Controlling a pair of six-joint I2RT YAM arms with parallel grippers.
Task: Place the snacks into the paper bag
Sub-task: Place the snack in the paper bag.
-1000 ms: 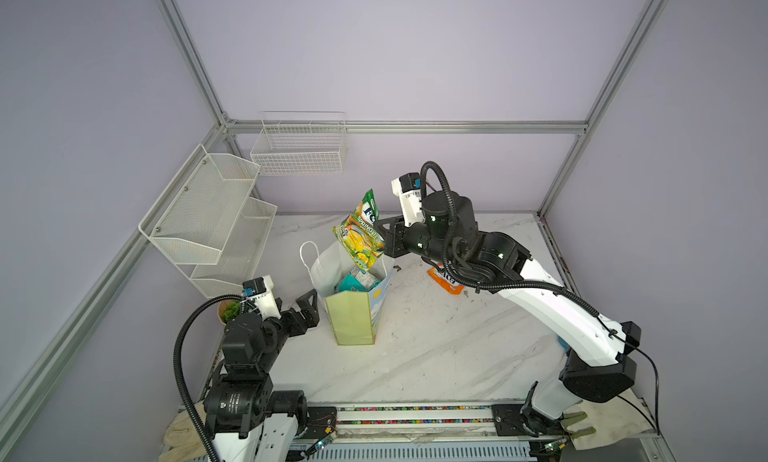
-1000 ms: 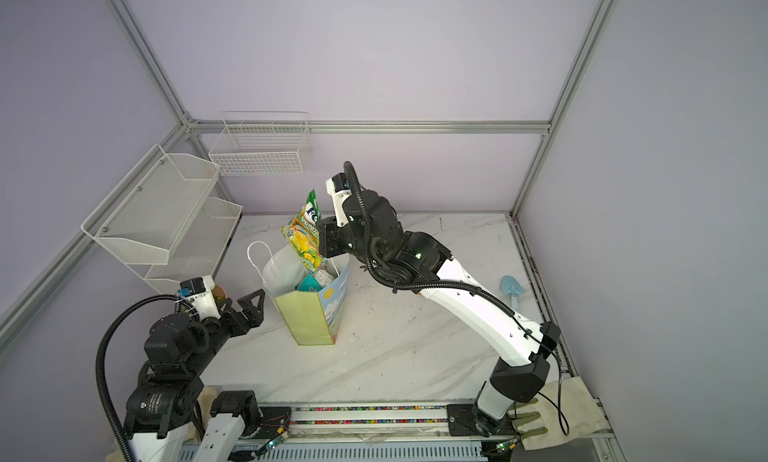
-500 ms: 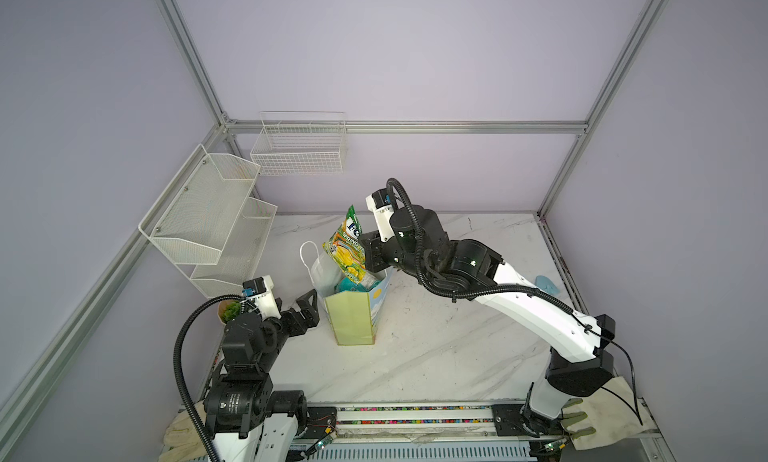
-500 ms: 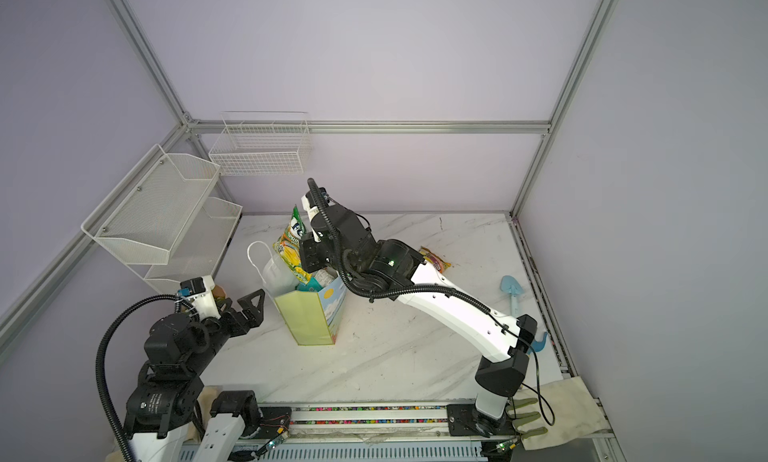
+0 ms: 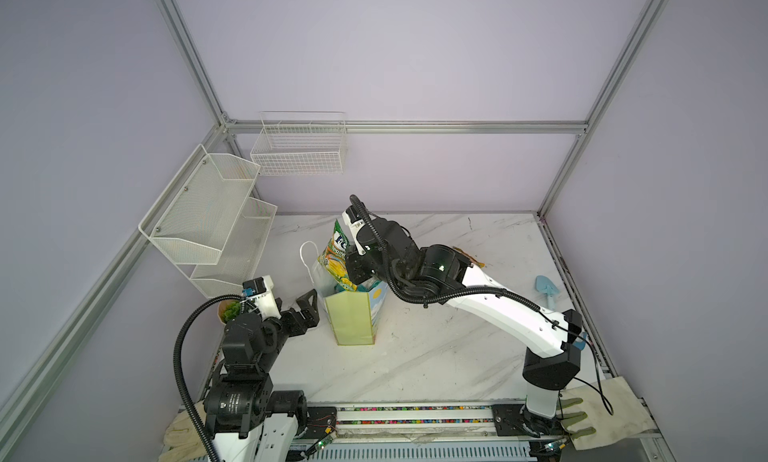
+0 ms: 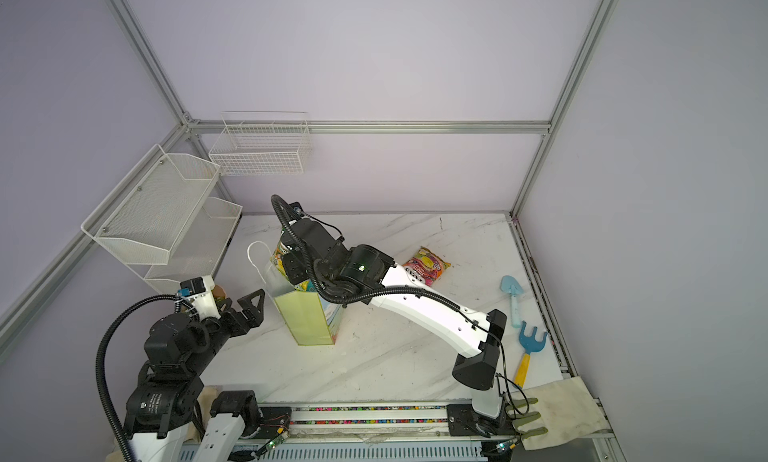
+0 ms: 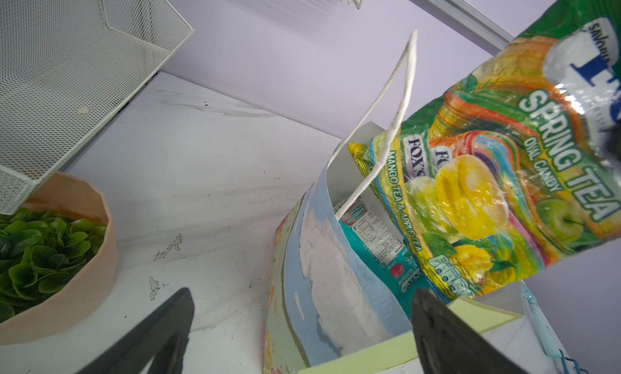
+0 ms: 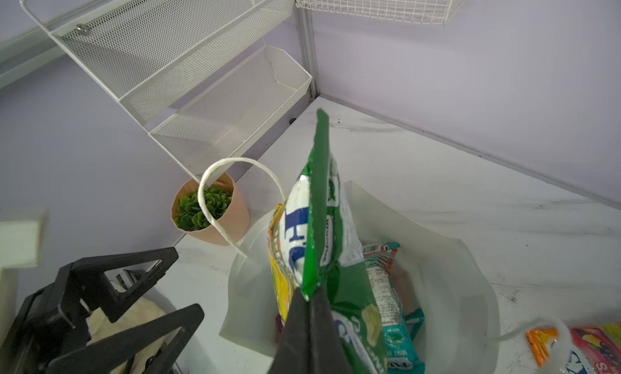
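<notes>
We are gripping the green-yellow packet [image 7: 487, 194] by its top edge with the right end effector [image 8: 311, 300], whose jaws are pressing narrow on the thin film. The packet is hanging tilted over the paper bag [image 5: 353, 321], its lower end dipping inside the open mouth while most of it is showing above the rim. The bag is standing upright on the bench [image 5: 436, 356], one white cord handle [image 8: 235, 160] arching up on the side facing the wire baskets [image 5: 216, 227]. Inside it we are seeing a teal-white packet [image 8: 400, 335] leaning against the white lining. Our left end effector [image 5: 306, 310] is hovering just beside the bag with its jaws spread wide, holding nothing. The orange-pink packet [image 6: 426, 268] is lying flat on the bench beyond the right arm, well apart from the bag. A potted plant [image 8: 210, 214] is sitting under the baskets, near the left arm.
</notes>
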